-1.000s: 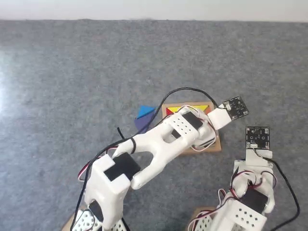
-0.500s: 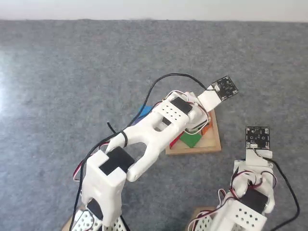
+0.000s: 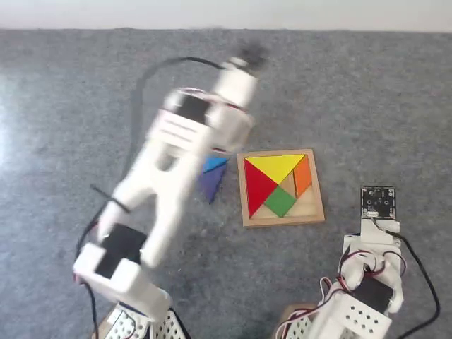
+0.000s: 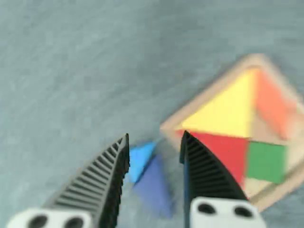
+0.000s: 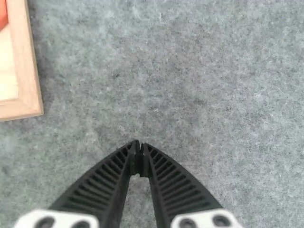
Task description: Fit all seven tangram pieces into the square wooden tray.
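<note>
The square wooden tray [image 3: 283,220] lies right of centre and holds a yellow triangle [image 3: 274,167], a red triangle [image 3: 257,186], a green square [image 3: 280,201] and an orange piece [image 3: 303,176]. Its lower right corner is bare wood. A light blue triangle [image 3: 214,164] and a purple piece [image 3: 210,183] lie on the carpet just left of the tray. My left gripper [image 4: 155,140] is open above the light blue triangle [image 4: 140,156] and purple piece [image 4: 154,187], beside the tray [image 4: 209,91]. My right gripper [image 5: 137,145] is shut and empty over bare carpet near the tray's corner [image 5: 26,61].
The left arm [image 3: 183,134] stretches over the carpet left of the tray, its cable looping above it. The right arm [image 3: 367,275] is folded near the front right edge. Grey carpet covers the whole table.
The left arm has swung from over the tray to the left and farther back, uncovering the tray and its pieces. The right arm has not moved.
</note>
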`<state>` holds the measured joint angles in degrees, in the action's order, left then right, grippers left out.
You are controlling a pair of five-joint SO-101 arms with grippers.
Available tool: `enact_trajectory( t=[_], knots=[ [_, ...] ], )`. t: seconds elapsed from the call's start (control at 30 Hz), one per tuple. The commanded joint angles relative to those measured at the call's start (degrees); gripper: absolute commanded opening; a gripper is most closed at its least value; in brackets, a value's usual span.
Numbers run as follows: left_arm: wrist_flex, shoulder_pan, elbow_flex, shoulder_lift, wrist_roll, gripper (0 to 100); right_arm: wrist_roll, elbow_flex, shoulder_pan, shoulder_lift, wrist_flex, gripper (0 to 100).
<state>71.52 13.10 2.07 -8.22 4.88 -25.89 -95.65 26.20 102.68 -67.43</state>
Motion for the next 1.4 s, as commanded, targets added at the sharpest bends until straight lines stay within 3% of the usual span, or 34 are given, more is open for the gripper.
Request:
enact_trajectory(
  t=[0.0, 0.23, 0.5, 0.83, 1.17, 1.37],
  knots=[
    [1.76, -6.07, -3.03, 3.25, -0.70, 17, -0.62, -0.88, 0.31, 1.01, -0.13, 0.6],
    [-11.25, -7.74, -17.54, 0.79, -0.79, 17, -0.62, -0.88, 0.31, 1.01, -0.13, 0.6],
    [-14.68, -7.65, -17.89, -5.27, -0.35, 17, -0.62, -0.88, 0.31, 1.01, -0.13, 0.6],
    [-12.57, -7.03, -12.09, -7.56, 15.65, 24, -0.62, -0.88, 0.31, 1.01, -0.13, 0.6],
    [-14.42, -6.86, -12.44, -8.09, 20.40, 24, -0.62, -0.88, 0.31, 1.01, -0.13, 0.6],
    [-14.68, -7.03, -7.43, -16.18, 20.57, 23, -0.62, -0.88, 0.31, 1.01, -0.13, 0.6]
  ],
)
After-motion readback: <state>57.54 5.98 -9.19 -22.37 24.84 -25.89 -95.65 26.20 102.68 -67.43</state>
